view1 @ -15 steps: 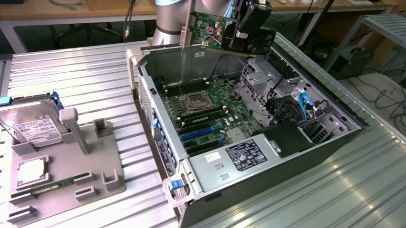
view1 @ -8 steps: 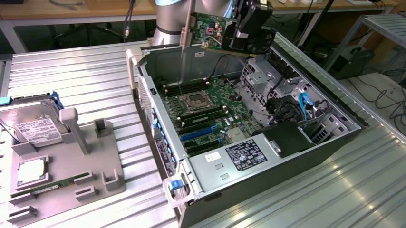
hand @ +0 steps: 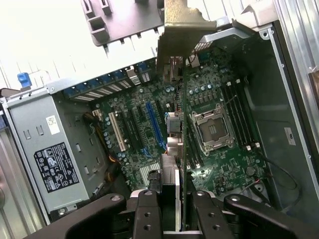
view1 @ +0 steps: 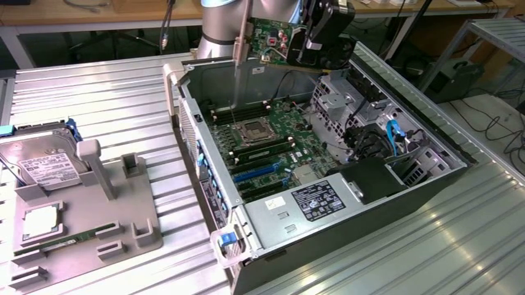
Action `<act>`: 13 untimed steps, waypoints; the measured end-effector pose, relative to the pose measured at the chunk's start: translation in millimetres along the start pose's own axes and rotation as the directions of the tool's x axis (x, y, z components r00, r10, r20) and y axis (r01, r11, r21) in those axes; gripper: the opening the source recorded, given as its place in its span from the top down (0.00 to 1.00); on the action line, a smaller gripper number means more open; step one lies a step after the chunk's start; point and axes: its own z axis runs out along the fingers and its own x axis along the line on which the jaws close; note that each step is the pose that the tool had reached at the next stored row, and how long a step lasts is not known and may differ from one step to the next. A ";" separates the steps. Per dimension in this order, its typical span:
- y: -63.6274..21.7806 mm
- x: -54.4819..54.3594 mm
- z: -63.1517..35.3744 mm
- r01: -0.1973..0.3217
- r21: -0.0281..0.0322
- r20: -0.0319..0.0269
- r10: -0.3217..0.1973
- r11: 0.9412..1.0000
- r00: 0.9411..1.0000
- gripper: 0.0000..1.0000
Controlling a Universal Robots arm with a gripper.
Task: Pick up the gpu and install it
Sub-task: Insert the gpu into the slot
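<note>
The gpu (view1: 269,35) is a green circuit board with a silver bracket hanging down at one end. It hangs in the air above the far end of the open computer case (view1: 190,117), clear of the motherboard (view1: 279,144). My gripper (view1: 302,49) is shut on the card's edge. In the wrist view the gpu (hand: 184,139) shows edge-on as a thin green line between the black fingers (hand: 147,214), with its bracket out ahead. Below it lie the blue expansion slots (hand: 155,127) and the open processor socket (hand: 212,129).
The case lies on its side on a ribbed metal table (view1: 98,92). Inside are a power supply (view1: 308,203), drive cages (view1: 361,110) and blue cables. On the exterior view's left, a grey fixture (view1: 123,215) holds a hard drive (view1: 45,163), a processor and a memory stick (view1: 70,239).
</note>
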 end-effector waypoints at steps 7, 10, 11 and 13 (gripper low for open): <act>0.0 0.0 0.2 0.037 0.000 -0.001 -0.037 0.999 0.999 0.72; 0.0 0.0 0.2 0.050 0.000 -0.002 -0.050 0.999 0.999 0.72; 0.0 0.0 0.2 0.054 0.000 -0.002 -0.054 0.999 0.999 0.72; 0.0 0.0 0.3 0.066 0.000 -0.002 -0.066 0.998 0.998 0.72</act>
